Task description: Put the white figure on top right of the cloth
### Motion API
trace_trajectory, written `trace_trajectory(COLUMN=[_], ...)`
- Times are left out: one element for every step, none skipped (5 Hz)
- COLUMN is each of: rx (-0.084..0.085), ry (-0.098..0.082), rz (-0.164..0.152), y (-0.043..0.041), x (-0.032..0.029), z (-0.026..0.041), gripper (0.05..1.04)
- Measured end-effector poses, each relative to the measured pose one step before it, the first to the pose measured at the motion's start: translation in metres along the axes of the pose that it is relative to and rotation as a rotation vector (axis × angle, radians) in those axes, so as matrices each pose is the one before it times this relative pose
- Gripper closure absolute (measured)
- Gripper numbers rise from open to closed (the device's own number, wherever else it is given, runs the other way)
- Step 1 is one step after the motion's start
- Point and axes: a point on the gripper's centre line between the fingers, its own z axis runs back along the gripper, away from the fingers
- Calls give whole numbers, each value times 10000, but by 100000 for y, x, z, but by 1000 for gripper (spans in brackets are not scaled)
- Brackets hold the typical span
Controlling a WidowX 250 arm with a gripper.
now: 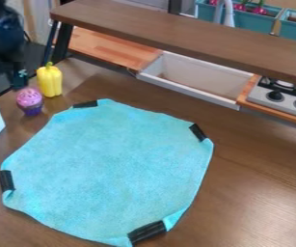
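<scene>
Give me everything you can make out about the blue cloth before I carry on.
The cloth is turquoise, with a soft, slightly fuzzy, towel-like look. It lies spread mostly flat on the brown tabletop, its outline an uneven rounded polygon. Four pieces of black tape sit at its edge: upper left, upper right, lower left and bottom. The edge looks folded or puckered beside the bottom piece and a little by the lower left one. The toy cupcake stands just off its upper left edge, not touching.

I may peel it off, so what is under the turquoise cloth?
Brown tabletop shows around the cloth, and black tape strips sit along its edge; whatever lies underneath is covered.
</scene>
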Motion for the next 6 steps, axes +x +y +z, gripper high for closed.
trace_trajectory(rx=[28, -87, -25, -154, -100, -443], ry=[-28, 273, 99, 312, 30, 97], rz=[936, 626, 467, 440, -40, 29], y=[2477, 1867, 1028, 1168, -345, -747], x=[-1329, -975, -415, -1276, -253, -153], z=[-409, -677, -176, -1408, -516, -1278], gripper=[83, 83, 83, 83, 83, 84])
